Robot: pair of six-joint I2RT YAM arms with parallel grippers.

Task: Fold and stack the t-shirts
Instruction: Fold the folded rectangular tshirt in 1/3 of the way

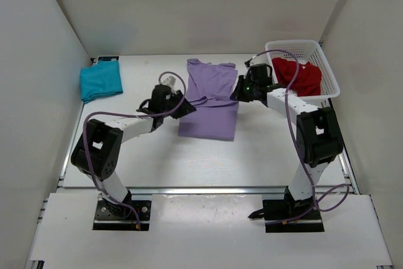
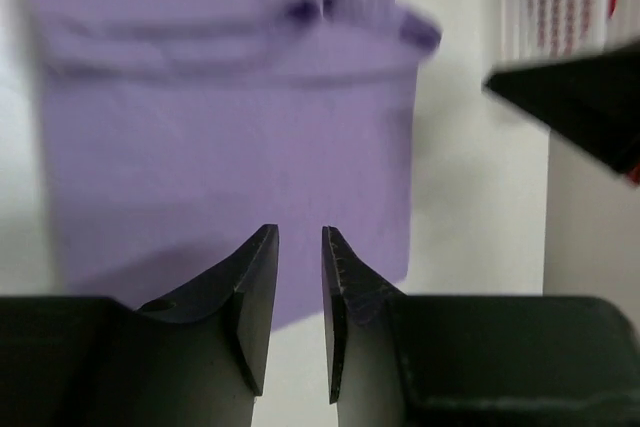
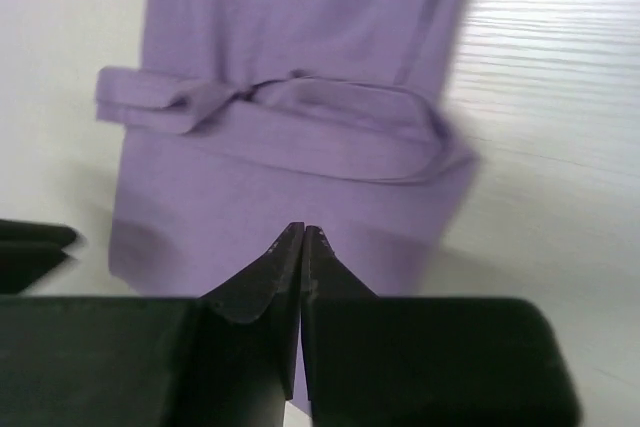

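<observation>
Left end effector (image 2: 300, 234) hangs parted by lavender t-shirt (image 1: 211, 102), lengthwise near-to-far.

Three t-shirts (image 1: 211, 118), one white basket (image 1: 318, 55), two robot arms (image 1: 135, 127)

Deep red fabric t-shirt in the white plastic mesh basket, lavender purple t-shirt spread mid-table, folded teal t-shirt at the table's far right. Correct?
One slip: the folded teal fabric t-shirt lies at the far left of the table, not the right, as the top external view shows. The deep red t-shirt is in the white plastic mesh basket, and the lavender purple t-shirt is spread mid-table.
</observation>
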